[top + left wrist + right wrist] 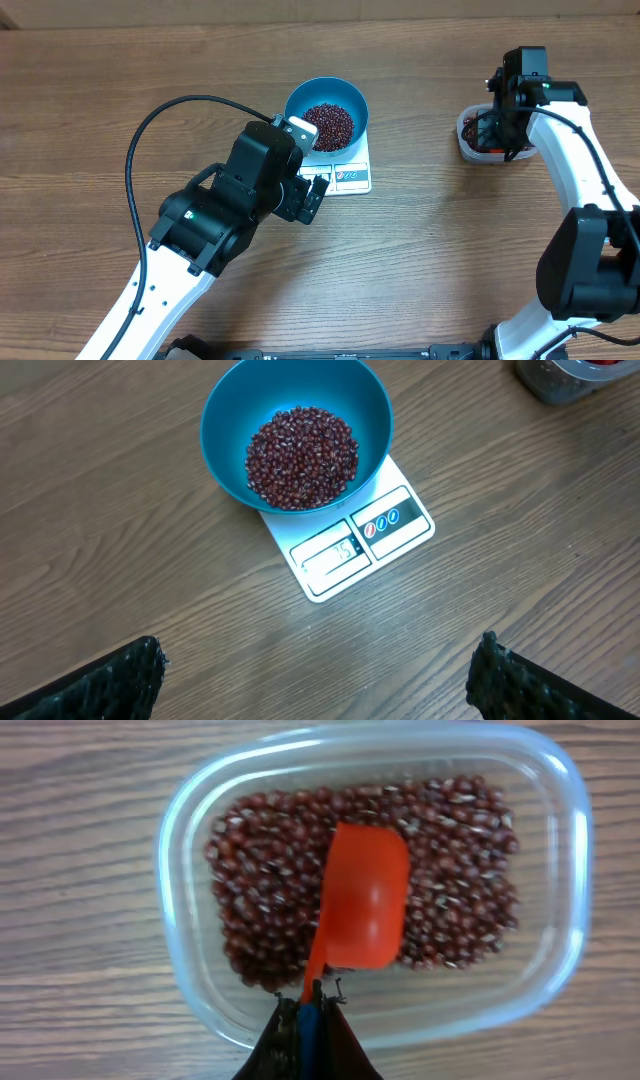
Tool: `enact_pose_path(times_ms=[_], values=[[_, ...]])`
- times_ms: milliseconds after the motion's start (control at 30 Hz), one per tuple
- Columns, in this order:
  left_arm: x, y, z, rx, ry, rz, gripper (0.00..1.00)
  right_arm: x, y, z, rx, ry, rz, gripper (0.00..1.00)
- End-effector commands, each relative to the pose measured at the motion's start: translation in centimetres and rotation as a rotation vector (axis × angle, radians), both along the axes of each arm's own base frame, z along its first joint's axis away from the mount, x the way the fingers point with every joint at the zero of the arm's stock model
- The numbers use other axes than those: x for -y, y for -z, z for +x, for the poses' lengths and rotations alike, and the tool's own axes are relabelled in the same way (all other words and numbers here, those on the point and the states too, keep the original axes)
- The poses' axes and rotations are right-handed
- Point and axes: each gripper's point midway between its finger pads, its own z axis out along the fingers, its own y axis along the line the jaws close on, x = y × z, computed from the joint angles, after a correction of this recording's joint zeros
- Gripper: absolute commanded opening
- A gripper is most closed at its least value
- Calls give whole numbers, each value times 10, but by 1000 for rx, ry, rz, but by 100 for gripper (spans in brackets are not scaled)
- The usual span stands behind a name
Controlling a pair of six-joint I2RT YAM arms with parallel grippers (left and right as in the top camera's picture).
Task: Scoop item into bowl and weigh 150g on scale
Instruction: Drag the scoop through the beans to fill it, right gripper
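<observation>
Right jaws clamp scoop [365, 905] handle, beans [260, 890] beneath

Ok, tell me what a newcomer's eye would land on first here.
The light-blue bowl, holding dark red-brown beans, sits on the white scale near the table's middle. Off to the right, a bright red scoop lies on more beans in a clear tub, its handle pinched in the right pincer.

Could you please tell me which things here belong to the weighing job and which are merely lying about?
Part of the job: beans in the blue bowl and in the clear tub; scale under the bowl; red scoop, held by the shut right gripper; open left gripper.
Just there: the left arm's black cable; wooden table.
</observation>
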Motion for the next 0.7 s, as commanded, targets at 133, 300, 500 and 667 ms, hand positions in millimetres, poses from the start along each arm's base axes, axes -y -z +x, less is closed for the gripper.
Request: enact_pose_path(times_ms=[133,300,500,667], values=[[2,-5,2,12,17,-4,100,-35,2,8,39,-59,204,4],[2,-5,2,12,17,-4,100,-38,1,8,41,-62,233,4],[2,-5,2,12,17,-4,100,-33,-1,8,51,-44,298,4],[2,-5,2,12,17,-4,100,-25,-5,8,67,-15,380,3]])
